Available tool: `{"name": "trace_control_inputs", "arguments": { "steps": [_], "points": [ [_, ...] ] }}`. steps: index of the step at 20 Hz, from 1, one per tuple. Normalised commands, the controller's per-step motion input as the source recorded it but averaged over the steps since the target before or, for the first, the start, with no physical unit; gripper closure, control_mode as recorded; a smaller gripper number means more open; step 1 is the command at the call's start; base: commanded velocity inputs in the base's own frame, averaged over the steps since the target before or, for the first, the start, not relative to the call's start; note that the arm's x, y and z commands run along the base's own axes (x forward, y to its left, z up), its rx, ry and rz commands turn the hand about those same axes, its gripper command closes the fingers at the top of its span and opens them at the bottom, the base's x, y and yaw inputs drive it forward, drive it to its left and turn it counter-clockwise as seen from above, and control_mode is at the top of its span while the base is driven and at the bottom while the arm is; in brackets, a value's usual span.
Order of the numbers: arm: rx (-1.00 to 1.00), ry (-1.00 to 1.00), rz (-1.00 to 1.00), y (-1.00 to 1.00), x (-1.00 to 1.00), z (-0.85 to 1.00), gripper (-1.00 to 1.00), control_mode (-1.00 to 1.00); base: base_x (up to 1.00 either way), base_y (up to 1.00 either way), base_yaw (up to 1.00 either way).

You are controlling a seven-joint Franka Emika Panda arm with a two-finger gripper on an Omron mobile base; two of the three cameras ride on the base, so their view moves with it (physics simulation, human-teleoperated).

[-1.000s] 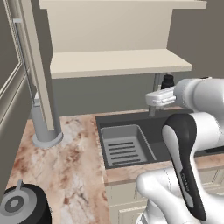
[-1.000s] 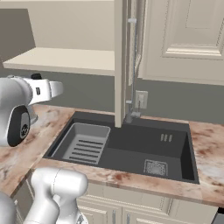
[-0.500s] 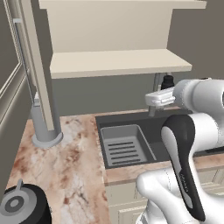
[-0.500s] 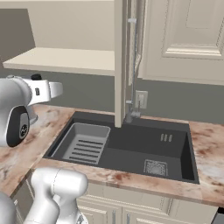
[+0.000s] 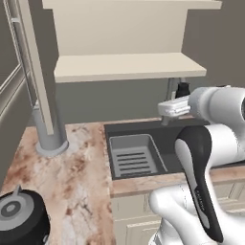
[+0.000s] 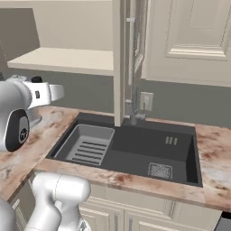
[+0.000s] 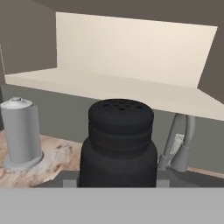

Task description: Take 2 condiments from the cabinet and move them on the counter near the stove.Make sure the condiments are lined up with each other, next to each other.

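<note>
At the left of the hand view a plain grey canister (image 7: 19, 131) stands on the marbled bench (image 7: 57, 159). It is well apart from the shaker and no part of the job.

In the middle of that view, low and close, is the black shaker (image 7: 120, 144). The fingers (image 7: 69, 180) are closed on it low on its body, at a middling spread, and it sits upright between them. In the left base view it shows right of centre as a small dark cap (image 5: 182, 89) just above the white hand. There it is in the air over the back edge of the dark sink (image 5: 143, 143), below the cabinet shelf (image 5: 124, 67) and clear of it.

The shaker looks matt black and stout. It has a wider lower body, a stepped ribbed neck and a flat top pierced with small holes.

It should be light and rigid, so it needs only a modest squeeze. Its rounded sides could turn or slip in flat fingers, so the wide lower body is the best place to hold it, as now. Kept upright, it should spill nothing through the holes. Its broad base should let it stand steadily once set down.

At the right of the hand view the grey tap (image 7: 179, 144) rises behind the sink, near the shaker but apart from it.
</note>
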Motion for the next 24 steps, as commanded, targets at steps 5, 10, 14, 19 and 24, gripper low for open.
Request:
{"name": "trace_control_inputs", "arguments": {
  "steps": [5, 10, 14, 19, 24],
  "points": [
    [0.00, 0.00, 0.00, 0.00, 0.00, 0.00, 1.00, 1.00, -0.02, -0.72, 0.13],
    [0.00, 0.00, 0.00, 0.00, 0.00, 0.00, 1.00, 1.00, -0.32, -0.49, 0.17],
    [0.00, 0.00, 0.00, 0.00, 0.00, 0.00, 1.00, 1.00, -1.00, 0.00, 0.28],
    [0.00, 0.00, 0.00, 0.00, 0.00, 0.00, 1.00, 1.00, -1.00, 0.03, 0.41],
    [0.00, 0.00, 0.00, 0.00, 0.00, 0.00, 1.00, 1.00, -0.72, -0.30, 0.59]
  ]
}}
